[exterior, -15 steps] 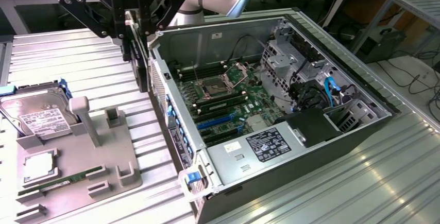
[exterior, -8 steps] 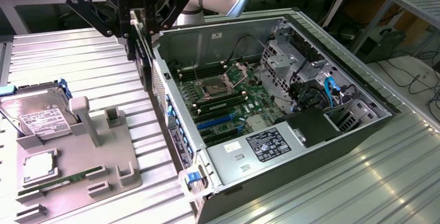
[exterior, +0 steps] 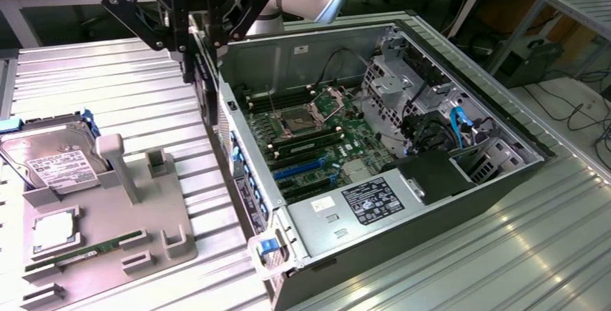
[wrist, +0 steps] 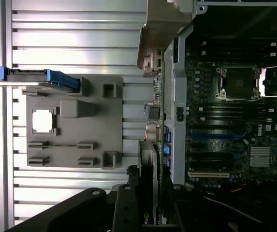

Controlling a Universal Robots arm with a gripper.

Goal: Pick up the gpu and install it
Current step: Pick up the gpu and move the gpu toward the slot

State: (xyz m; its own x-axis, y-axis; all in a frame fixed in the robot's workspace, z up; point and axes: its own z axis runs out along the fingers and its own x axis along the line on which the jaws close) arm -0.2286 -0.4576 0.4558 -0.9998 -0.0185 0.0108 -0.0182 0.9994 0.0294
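I see the gpu (exterior: 203,89) edge-on as a thin dark card hanging upright over the open computer case's (exterior: 496,182) wall on the exterior view's left. My gripper (exterior: 197,48) is shut on its upper part. In the wrist view the gpu (wrist: 153,145) runs as a narrow strip, with its green board edge, connectors and silver end bracket (wrist: 163,24) beside the case wall, and my gripper (wrist: 148,212) clamps it from both faces. The motherboard (exterior: 310,136) with its blue slots (exterior: 297,168) lies inside the case, below and to the exterior view's right of the card.
A grey holder block (exterior: 143,218) sits on the ribbed metal table at the exterior view's left. It carries a hard drive (exterior: 48,157), a RAM stick (exterior: 86,250) and a square chip (exterior: 53,229). Cables and drive cages (exterior: 430,111) fill the case's far side.
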